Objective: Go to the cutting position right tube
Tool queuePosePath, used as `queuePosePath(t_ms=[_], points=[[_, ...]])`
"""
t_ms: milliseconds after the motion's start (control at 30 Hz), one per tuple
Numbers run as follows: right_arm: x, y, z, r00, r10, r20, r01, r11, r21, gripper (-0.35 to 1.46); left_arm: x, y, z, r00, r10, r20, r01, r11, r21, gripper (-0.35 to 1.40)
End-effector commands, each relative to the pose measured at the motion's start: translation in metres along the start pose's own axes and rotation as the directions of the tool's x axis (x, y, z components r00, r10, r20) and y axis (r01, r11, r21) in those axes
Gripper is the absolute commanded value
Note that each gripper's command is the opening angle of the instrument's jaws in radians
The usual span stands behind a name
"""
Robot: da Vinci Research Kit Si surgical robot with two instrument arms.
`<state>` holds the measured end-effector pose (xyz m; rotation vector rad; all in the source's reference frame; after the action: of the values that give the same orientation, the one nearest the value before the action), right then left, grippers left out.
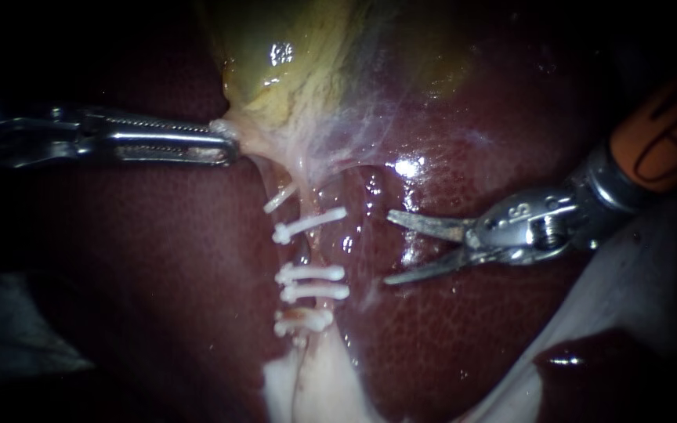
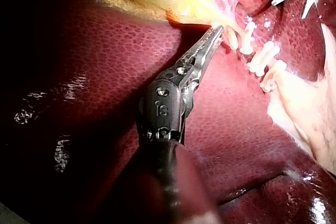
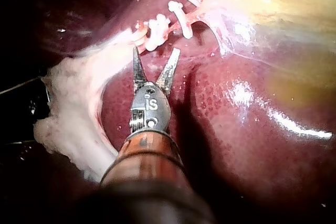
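Endoscope view: left instrument [image 1: 225,145] clamped on the neck of the gallbladder [image 1: 291,63], right instrument [image 1: 389,247] spread open and empty, just beside the clipped right tube [image 1: 319,249]; left wrist view: clips [image 2: 262,59] crowd together; right wrist view: a skewed advance risks striking a clip or nicking the liver [image 3: 236,145]
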<state>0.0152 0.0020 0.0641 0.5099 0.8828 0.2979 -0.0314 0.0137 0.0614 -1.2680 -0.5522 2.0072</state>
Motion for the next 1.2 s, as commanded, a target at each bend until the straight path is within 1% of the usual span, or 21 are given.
queuePosePath(t_ms=[33, 267, 333, 400, 500, 700, 867, 1000, 1133, 1200], points=[[-0.0003, 0.0002, 0.0006, 1.0, 0.014, 0.0, -0.014, 1.0, 0.011, 1.45, 0.0, 0.0, 0.0, 1.0, 0.0, 0.0, 0.0, 1.0, 0.001, -0.35], [-0.0028, 0.0015, 0.0042, 0.995, 0.101, 0.004, -0.101, 0.991, 0.091, 1.45, -0.0002, 0.0001, -0.0002, 1.0, 0.001, 0.0, -0.001, 1.0, 0.001, -0.35], [-0.0033, 0.0018, 0.0051, 0.993, 0.12, 0.003, -0.119, 0.987, 0.11, 1.45, -0.0002, 0.0001, -0.0002, 1.0, 0.001, 0.0, -0.001, 1.0, 0.001, -0.35], [-0.0035, 0.002, 0.0058, 0.991, 0.133, -0.001, -0.132, 0.983, 0.126, 1.45, -0.0002, 0.0001, -0.0002, 1.0, 0.001, 0.0, -0.001, 1.0, 0.001, -0.35], [-0.0033, 0.0024, 0.0068, 0.989, 0.151, -0.009, -0.148, 0.978, 0.147, 1.45, -0.0002, 0.0001, -0.0002, 1.0, 0.001, 0.0, -0.001, 1.0, 0.001, -0.35], [-0.0023, 0.003, 0.0087, 0.984, 0.174, -0.034, -0.164, 0.968, 0.191, 1.45, -0.0002, 0.0003, -0.0002, 1.0, 0.001, 0.0, -0.001, 1.0, 0.003, -0.35], [-0.0017, 0.0035, 0.0098, 0.98, 0.192, -0.055, -0.173, 0.954, 0.243, 1.43, -0.0003, 0.0003, -0.0002, 1.0, 0.007, 0.0, -0.007, 1.0, 0.003, -0.35], [-0.0015, 0.0036, 0.0101, 0.979, 0.19, -0.078, -0.159, 0.942, 0.295, 1.43, -0.0003, 0.0004, -0.0002, 1.0, 0.007, 0.0, -0.007, 1.0, 0.003, -0.35], [-0.0012, 0.0036, 0.0104, 0.979, 0.175, -0.102, -0.13, 0.93, 0.344, 1.42, -0.0003, 0.0004, -0.0001, 1.0, 0.001, 0.0, -0.001, 1.0, 0.004, -0.35], [-0.001, 0.0036, 0.0106, 0.979, 0.166, -0.12, -0.111, 0.923, 0.37, 1.4, -0.0003, 0.0004, -0.0001, 1.0, 0.001, -0.001, -0.001, 1.0, 0.006, -0.35]])
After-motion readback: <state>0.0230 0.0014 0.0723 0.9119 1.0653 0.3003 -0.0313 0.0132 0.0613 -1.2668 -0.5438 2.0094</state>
